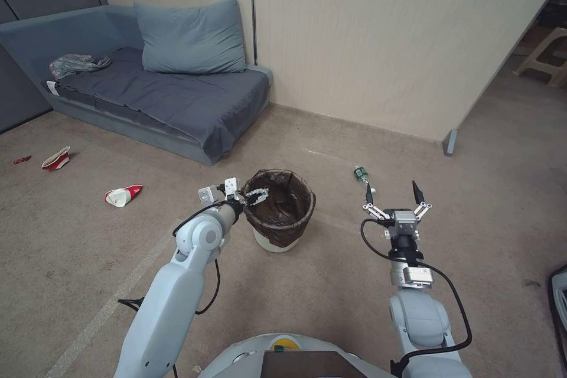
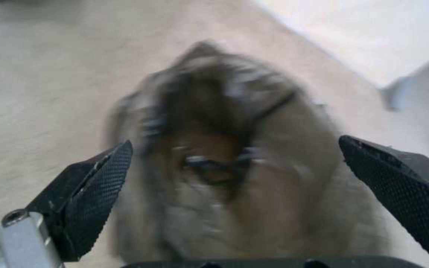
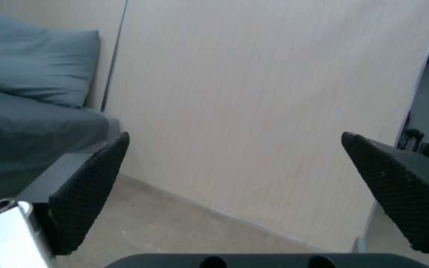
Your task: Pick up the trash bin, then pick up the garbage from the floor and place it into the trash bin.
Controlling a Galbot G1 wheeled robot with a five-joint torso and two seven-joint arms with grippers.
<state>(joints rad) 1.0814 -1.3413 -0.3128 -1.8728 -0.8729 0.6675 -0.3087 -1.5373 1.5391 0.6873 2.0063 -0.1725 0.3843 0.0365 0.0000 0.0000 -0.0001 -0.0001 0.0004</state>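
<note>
White tapered trash bin (image 1: 282, 208) lined with a dark brown bag folded over its rim, standing upright on the carpet, mouth upward, before the sofa (image 1: 147, 91). Left gripper (image 1: 255, 195), fingers spread, sits at the bin's left rim. Right gripper (image 1: 394, 192) hovers wide open near a green bottle (image 1: 361, 175) lying on the floor.

The head camera looks down from above at the floor (image 1: 88, 260), wall (image 1: 378, 41) and bin (image 1: 280, 209). The left wrist camera hangs close over the bin; the right faces the wall and sofa (image 3: 21, 126), both shared with the head view.
</note>
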